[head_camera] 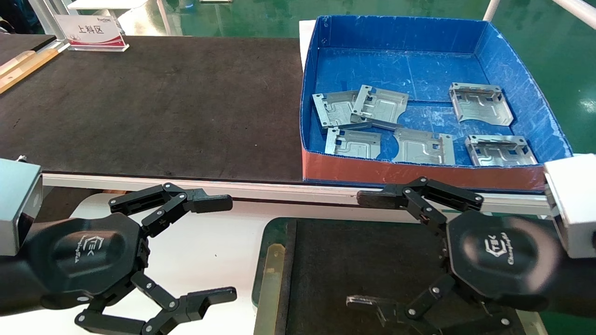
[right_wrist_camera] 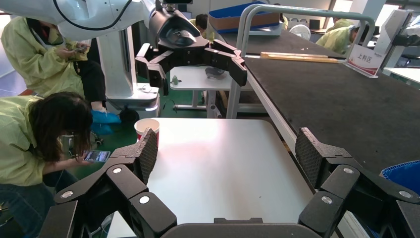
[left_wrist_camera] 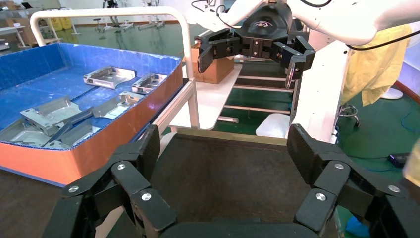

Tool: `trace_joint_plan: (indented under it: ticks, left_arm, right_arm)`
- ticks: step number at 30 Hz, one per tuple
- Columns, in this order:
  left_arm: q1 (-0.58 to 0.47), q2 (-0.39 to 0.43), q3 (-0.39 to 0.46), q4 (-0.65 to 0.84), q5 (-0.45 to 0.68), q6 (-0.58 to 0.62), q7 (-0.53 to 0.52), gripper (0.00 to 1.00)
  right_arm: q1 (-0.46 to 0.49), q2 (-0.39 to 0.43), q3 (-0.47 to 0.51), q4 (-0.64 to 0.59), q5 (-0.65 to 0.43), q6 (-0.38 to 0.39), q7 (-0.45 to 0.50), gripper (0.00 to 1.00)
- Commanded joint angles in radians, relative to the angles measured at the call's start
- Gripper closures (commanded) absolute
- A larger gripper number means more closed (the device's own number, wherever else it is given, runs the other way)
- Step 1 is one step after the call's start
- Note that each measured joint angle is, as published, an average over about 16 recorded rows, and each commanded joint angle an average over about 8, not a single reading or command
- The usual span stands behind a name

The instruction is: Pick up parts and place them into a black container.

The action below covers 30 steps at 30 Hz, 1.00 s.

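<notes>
Centrally, at near edge of head view: black container (head_camera: 326,260), shallow tray with green rim and brass-coloured side strip, bare matte bottom showing. Right gripper (head_camera: 358,251) poised over tray, fingers spread wide, holding nothing. Left gripper (head_camera: 230,249) level with it over white tabletop (head_camera: 209,251), just beside tray, fingers likewise spread and empty. Beyond tray, on far side of pale rail: deep blue box (head_camera: 526,88) with orange-red front, standing at right end of long black mat (head_camera: 153,107). Inside box: six parts (head_camera: 433,146), silver-grey stamped plates, scattered flat across floor; two at left (head_camera: 358,109) overlapping, upper one apparently resting tilted on lower, though contact hard to judge. Remaining four lying apart from one another. Far left corner of mat: small white sign (head_camera: 93,32) with red band.
</notes>
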Motion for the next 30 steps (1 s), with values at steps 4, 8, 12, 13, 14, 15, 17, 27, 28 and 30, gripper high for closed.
trace_joint_plan:
  ticks: [4,8,12,13,14,15,17,27,28,30]
  left_arm:
    - [0.000,0.000,0.000,0.000,0.000,0.000,0.000,1.00]
    - [0.000,0.000,0.000,0.000,0.000,0.000,0.000,1.00]
    - [0.000,0.000,0.000,0.000,0.000,0.000,0.000,1.00]
    - [0.000,0.000,0.000,0.000,0.000,0.000,0.000,1.00]
    - [0.000,0.000,0.000,0.000,0.000,0.000,0.000,1.00]
    - [0.000,0.000,0.000,0.000,0.000,0.000,0.000,1.00]
    - [0.000,0.000,0.000,0.000,0.000,0.000,0.000,1.00]
    - [0.000,0.000,0.000,0.000,0.000,0.000,0.000,1.00]
    - [0.000,0.000,0.000,0.000,0.000,0.000,0.000,1.00]
    - [0.000,0.000,0.000,0.000,0.000,0.000,0.000,1.00]
  right_arm:
    - [0.000,0.000,0.000,0.000,0.000,0.000,0.000,0.00]
    - [0.000,0.000,0.000,0.000,0.000,0.000,0.000,0.00]
    - [0.000,0.000,0.000,0.000,0.000,0.000,0.000,0.00]
    - [0.000,0.000,0.000,0.000,0.000,0.000,0.000,0.00]
    - [0.000,0.000,0.000,0.000,0.000,0.000,0.000,0.00]
    - [0.000,0.000,0.000,0.000,0.000,0.000,0.000,0.00]
    - [0.000,0.000,0.000,0.000,0.000,0.000,0.000,0.00]
    - [0.000,0.000,0.000,0.000,0.000,0.000,0.000,0.00]
    - [0.000,0.000,0.000,0.000,0.000,0.000,0.000,0.00]
    - [0.000,0.000,0.000,0.000,0.000,0.000,0.000,0.00]
